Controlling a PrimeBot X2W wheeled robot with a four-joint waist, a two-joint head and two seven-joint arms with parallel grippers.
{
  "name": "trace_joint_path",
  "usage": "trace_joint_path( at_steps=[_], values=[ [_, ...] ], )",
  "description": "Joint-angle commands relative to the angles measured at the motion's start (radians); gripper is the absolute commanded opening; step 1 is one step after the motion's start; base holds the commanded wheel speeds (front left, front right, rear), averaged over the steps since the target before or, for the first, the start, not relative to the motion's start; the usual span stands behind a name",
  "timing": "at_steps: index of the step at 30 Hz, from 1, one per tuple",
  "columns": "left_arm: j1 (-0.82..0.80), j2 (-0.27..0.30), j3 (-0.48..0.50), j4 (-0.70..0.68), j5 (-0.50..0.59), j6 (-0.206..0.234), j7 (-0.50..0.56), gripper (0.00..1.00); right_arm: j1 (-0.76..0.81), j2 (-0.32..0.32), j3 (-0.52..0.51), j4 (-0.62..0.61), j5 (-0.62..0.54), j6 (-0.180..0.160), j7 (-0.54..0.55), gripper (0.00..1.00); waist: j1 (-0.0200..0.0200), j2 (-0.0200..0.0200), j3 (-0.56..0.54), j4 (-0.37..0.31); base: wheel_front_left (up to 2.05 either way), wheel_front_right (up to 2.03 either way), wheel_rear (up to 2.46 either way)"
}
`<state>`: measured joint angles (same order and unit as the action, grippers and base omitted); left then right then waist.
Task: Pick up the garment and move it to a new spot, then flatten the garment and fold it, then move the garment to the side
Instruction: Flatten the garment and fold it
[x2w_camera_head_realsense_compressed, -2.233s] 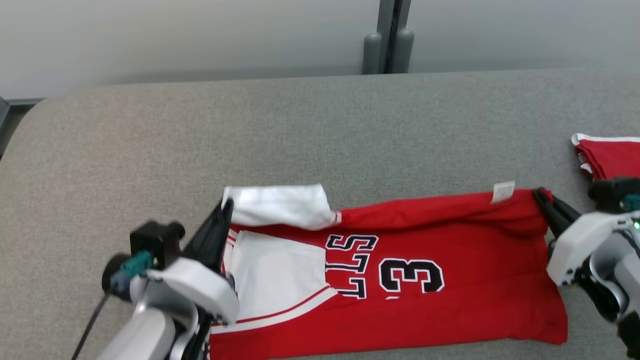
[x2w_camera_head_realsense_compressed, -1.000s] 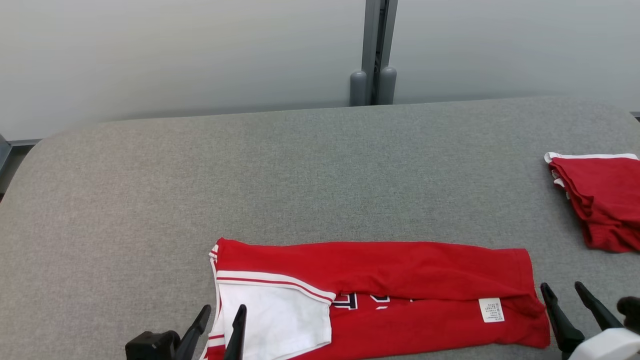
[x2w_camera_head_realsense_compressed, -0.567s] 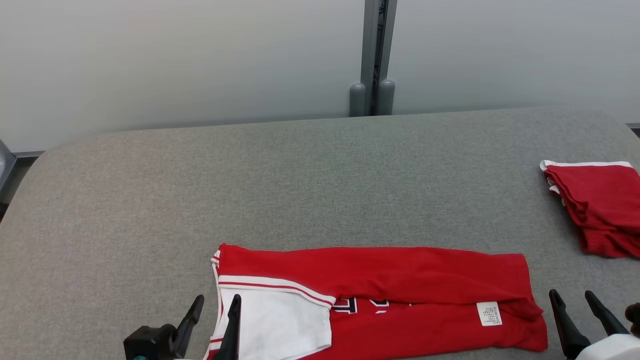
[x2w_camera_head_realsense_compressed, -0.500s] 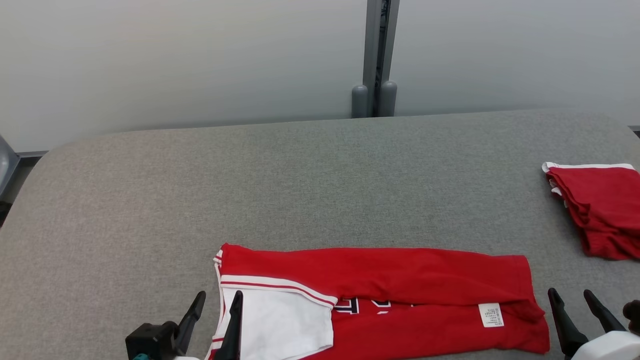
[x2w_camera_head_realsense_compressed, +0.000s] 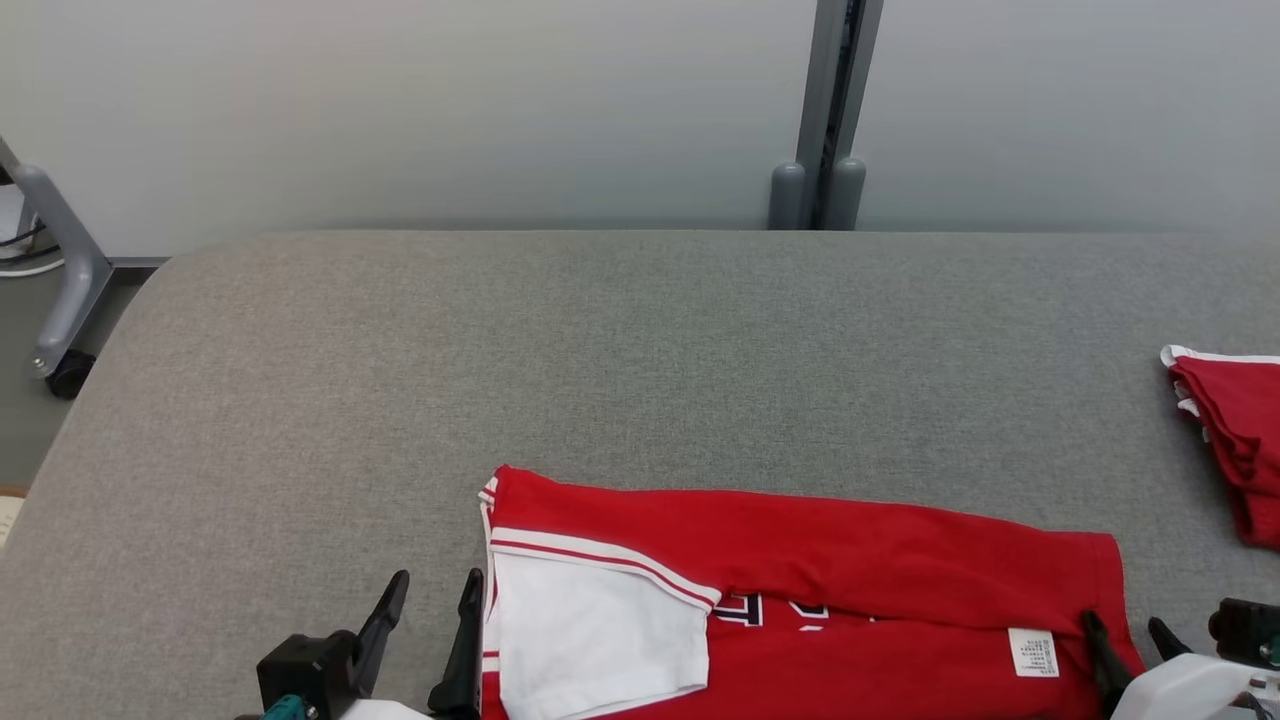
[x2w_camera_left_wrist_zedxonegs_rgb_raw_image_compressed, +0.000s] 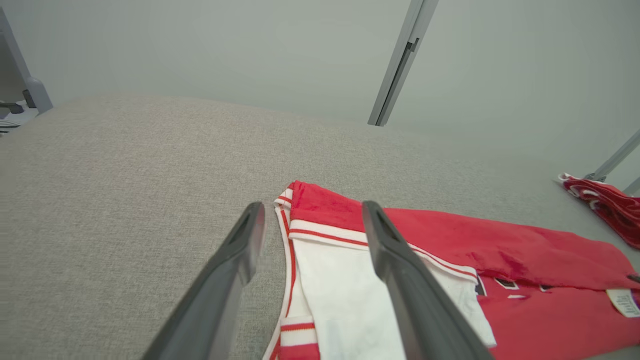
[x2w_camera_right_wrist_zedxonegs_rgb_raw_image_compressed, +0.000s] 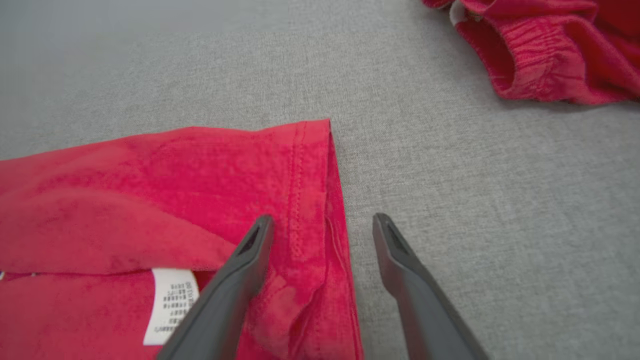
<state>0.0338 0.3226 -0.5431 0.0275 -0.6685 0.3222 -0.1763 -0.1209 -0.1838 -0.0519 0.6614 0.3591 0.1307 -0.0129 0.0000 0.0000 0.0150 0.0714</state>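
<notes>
We've got the garment (x2w_camera_head_realsense_compressed: 850, 560) on the table (x2w_camera_head_realsense_compressed: 600, 350), near edge, centre-right; second folded piece (x2w_camera_head_realsense_compressed: 1240, 440) to its right, farther back.

The right gripper (x2w_camera_right_wrist_zedxonegs_rgb_raw_image_compressed: 322, 220) has its two dark fingers spread apart, straddling the stitched side edge of the flat red fabric garment (x2w_camera_right_wrist_zedxonegs_rgb_raw_image_compressed: 175, 190). One finger lies over the garment beside a white printed care label (x2w_camera_right_wrist_zedxonegs_rgb_raw_image_compressed: 170, 305); the other lies over the grey woven tabletop (x2w_camera_right_wrist_zedxonegs_rgb_raw_image_compressed: 475, 200). A second, bunched red garment (x2w_camera_right_wrist_zedxonegs_rgb_raw_image_compressed: 540, 55) sits well apart.

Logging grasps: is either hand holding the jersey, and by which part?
Nothing held: the left hand and right hand stand open, one at each end of the jersey.
</notes>
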Motion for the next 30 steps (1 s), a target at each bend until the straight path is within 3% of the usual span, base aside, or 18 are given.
trace_joint_path(
  at_steps=[1,9,10,11,12,15,23,30],
  values=[
    [-0.016,0.002,0.004,0.002,0.002,-0.002,-0.005,1.00,-0.013,-0.004,0.004,0.014,0.002,0.000,-0.008,1.00,0.0000,0.0000,0.002,0.005,0.00,0.00,0.00],
    [-0.013,-0.001,0.000,0.013,-0.004,-0.002,-0.009,1.00,-0.002,0.004,0.056,0.085,0.032,0.000,-0.019,1.00,0.0000,0.0000,0.006,0.002,0.00,0.00,0.00],
    [-0.014,-0.001,0.000,0.013,-0.004,-0.001,-0.010,1.00,-0.006,0.003,0.061,0.092,0.032,0.000,-0.020,0.84,0.0000,0.0000,0.006,-0.001,0.00,0.00,0.00],
    [-0.016,0.000,0.001,0.014,-0.004,-0.001,-0.010,1.00,-0.011,0.004,0.068,0.097,0.036,0.000,-0.023,0.46,0.0000,0.0000,0.007,-0.003,0.00,0.00,0.00],
    [-0.018,0.002,0.001,0.014,-0.004,-0.001,-0.009,1.00,-0.017,0.005,0.073,0.105,0.040,0.000,-0.021,0.39,0.0000,0.0000,0.008,-0.005,0.00,0.00,0.00],
    [-0.021,0.002,0.005,0.018,-0.008,-0.005,-0.011,1.00,-0.050,0.004,0.082,0.141,0.059,0.000,-0.004,0.00,0.0000,0.0000,0.010,-0.014,0.00,0.00,0.00],
    [-0.015,0.006,0.003,0.027,-0.008,-0.003,-0.017,1.00,-0.108,-0.029,0.103,0.149,0.114,-0.001,0.001,0.00,0.0000,0.0000,-0.001,-0.038,0.00,0.00,0.00],
    [0.003,0.008,-0.003,0.026,-0.009,0.002,-0.020,1.00,-0.079,-0.129,0.112,0.056,0.191,-0.001,0.033,0.00,0.0000,0.0000,-0.025,-0.068,0.00,0.00,0.00]
  ],
)
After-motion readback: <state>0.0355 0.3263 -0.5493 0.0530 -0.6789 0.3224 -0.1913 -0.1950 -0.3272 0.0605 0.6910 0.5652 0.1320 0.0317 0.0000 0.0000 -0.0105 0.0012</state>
